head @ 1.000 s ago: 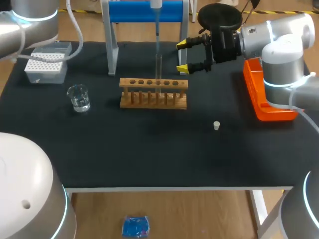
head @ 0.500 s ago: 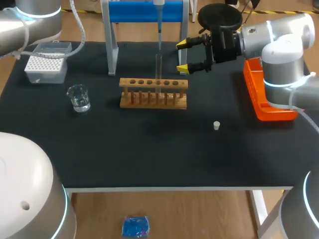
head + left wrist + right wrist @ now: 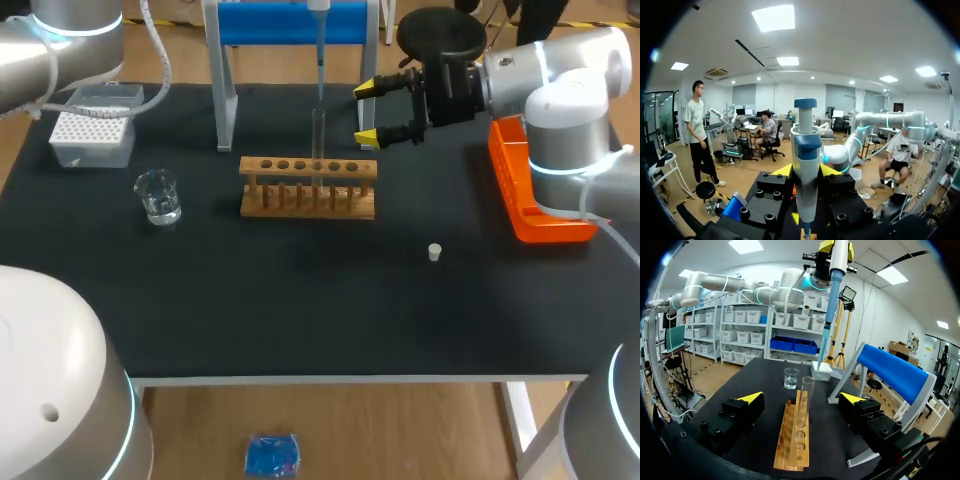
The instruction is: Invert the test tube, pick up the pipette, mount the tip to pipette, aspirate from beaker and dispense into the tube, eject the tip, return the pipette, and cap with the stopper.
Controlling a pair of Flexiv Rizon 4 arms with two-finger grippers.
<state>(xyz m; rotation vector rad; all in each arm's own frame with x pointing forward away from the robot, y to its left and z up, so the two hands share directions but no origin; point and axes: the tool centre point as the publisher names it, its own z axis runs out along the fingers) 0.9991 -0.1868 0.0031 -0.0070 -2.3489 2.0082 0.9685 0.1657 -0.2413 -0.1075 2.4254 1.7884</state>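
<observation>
A clear test tube (image 3: 318, 135) stands upright in the wooden rack (image 3: 308, 187). Above it hangs the blue and white pipette (image 3: 319, 40) with a tip mounted, its point just over the tube's mouth. My left gripper (image 3: 805, 172) is shut on the pipette (image 3: 806, 150); the right wrist view shows this gripper (image 3: 832, 250) high above the tube (image 3: 806, 389). My right gripper (image 3: 375, 108) stands open right of the tube, its fingers on either side of the rack's line (image 3: 794, 437). The beaker (image 3: 158, 196) with water sits left of the rack. A white stopper (image 3: 434, 252) lies on the table.
A tip box (image 3: 92, 125) stands at the back left. The blue pipette stand (image 3: 290, 25) rises behind the rack. An orange tray (image 3: 525, 190) lies along the right edge under my right arm.
The pipette and my left arm shifted slightly to the right, keeping the tip in line with the tube. The right arm has not moved.
</observation>
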